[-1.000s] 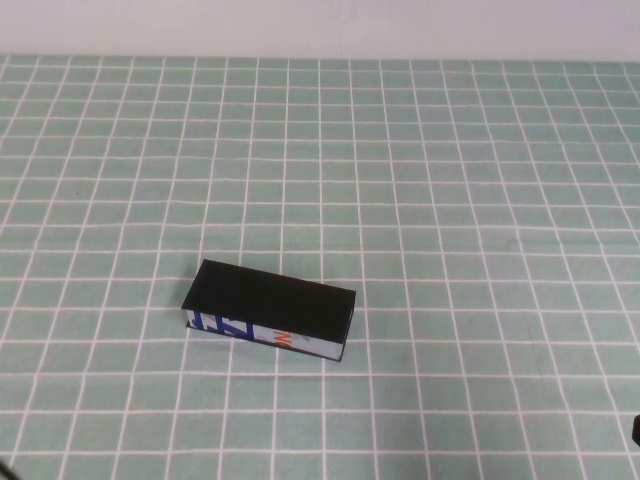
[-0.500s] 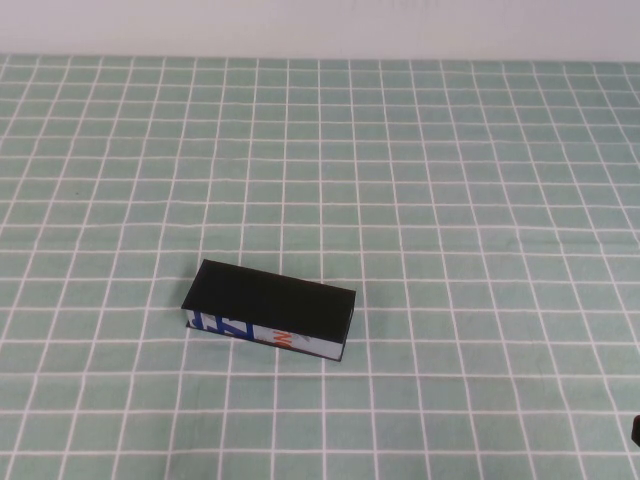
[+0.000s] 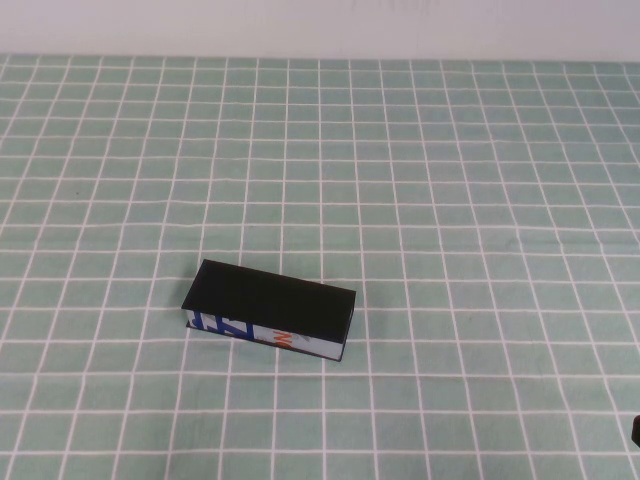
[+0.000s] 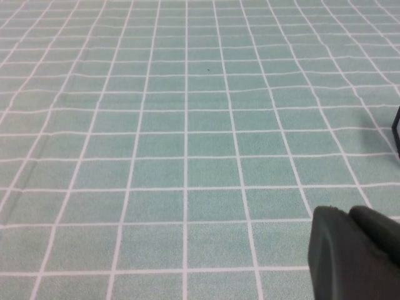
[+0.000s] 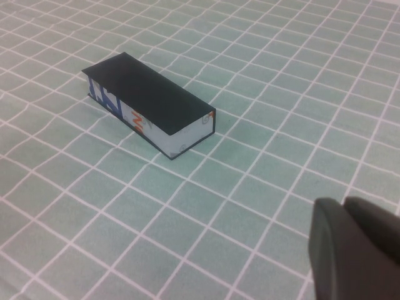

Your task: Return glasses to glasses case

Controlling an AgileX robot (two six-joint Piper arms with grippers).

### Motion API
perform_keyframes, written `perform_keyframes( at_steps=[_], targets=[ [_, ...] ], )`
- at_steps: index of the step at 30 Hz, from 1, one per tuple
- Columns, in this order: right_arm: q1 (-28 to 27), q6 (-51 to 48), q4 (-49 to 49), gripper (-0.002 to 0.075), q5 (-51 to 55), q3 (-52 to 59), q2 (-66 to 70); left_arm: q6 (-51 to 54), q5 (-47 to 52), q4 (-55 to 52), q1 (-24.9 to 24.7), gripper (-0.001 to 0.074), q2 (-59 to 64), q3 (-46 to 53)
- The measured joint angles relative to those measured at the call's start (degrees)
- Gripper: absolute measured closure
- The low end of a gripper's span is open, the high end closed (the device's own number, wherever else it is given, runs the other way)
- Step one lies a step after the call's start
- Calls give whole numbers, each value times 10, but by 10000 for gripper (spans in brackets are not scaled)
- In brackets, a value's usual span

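Note:
The glasses case [image 3: 269, 309] lies shut on the green checked cloth, left of the table's middle, black lid on top and its white printed side facing me. It also shows in the right wrist view [image 5: 147, 102]. A black corner at the edge of the left wrist view [image 4: 396, 128] seems to be the same case. The glasses are not in view. My left gripper [image 4: 353, 215] is shut and empty, low over bare cloth, apart from the case. My right gripper [image 5: 347, 206] is shut and empty, well off from the case's short end. Only a dark sliver of the right gripper [image 3: 636, 430] shows in the high view.
The green cloth with a white grid [image 3: 450, 200] covers the whole table. A pale wall [image 3: 320, 25] runs along the far edge. Nothing else stands on the cloth.
The case has not moved. A thin dark sliver at the bottom left corner of the high view has gone out of sight. The right gripper's sliver stays at the right edge.

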State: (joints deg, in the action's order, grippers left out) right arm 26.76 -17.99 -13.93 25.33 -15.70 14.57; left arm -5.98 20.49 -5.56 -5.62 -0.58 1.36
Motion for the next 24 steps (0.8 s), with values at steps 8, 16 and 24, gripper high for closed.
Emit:
perform_keyframes(
  at_steps=[8, 16, 24],
  targets=[
    [0, 0, 0, 737, 0, 0, 0, 0, 0, 0, 0, 736, 0, 0],
    [0, 0, -1, 737, 0, 0, 0, 0, 0, 1, 0, 736, 0, 0],
    [-27, 0, -3, 737, 1, 0, -22, 0, 0, 1, 0, 736, 0, 0]
  ],
)
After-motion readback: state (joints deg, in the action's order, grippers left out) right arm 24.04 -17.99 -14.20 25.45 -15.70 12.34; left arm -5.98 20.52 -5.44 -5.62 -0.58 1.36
